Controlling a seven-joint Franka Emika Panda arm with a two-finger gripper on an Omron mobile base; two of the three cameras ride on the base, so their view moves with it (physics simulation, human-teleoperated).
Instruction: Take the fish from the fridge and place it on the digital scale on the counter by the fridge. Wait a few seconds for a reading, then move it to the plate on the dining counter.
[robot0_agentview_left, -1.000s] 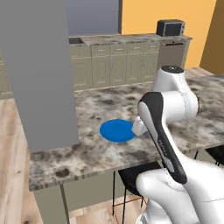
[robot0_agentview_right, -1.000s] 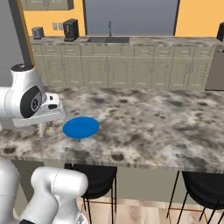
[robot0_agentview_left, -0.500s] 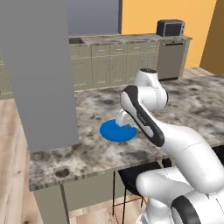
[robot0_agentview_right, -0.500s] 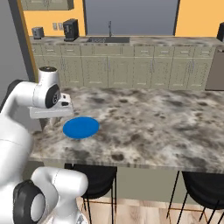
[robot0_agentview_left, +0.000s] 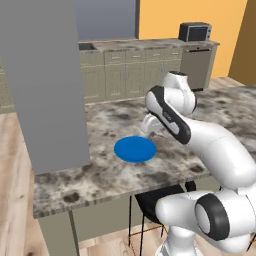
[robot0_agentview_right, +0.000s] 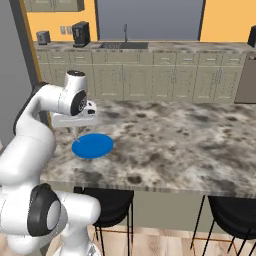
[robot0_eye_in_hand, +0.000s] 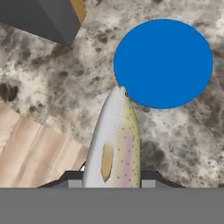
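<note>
Hand view: the gripper (robot0_eye_in_hand: 111, 181) is clamped on the fish (robot0_eye_in_hand: 114, 140), whose long axis runs toward 12 o'clock, its snout just meeting the blue plate (robot0_eye_in_hand: 164, 63) rim; the plate's centre lies at about 1 o'clock on the dining counter (robot0_eye_in_hand: 65, 87).

I work in a home kitchen: a long granite dining counter (robot0_agentview_right: 190, 145) with black stools (robot0_agentview_right: 235, 212) under it, beige cabinets (robot0_agentview_right: 150, 75) along the orange wall, a sink faucet (robot0_agentview_right: 125, 33), a coffee maker (robot0_agentview_right: 80, 34), a microwave (robot0_agentview_left: 195, 31)
</note>
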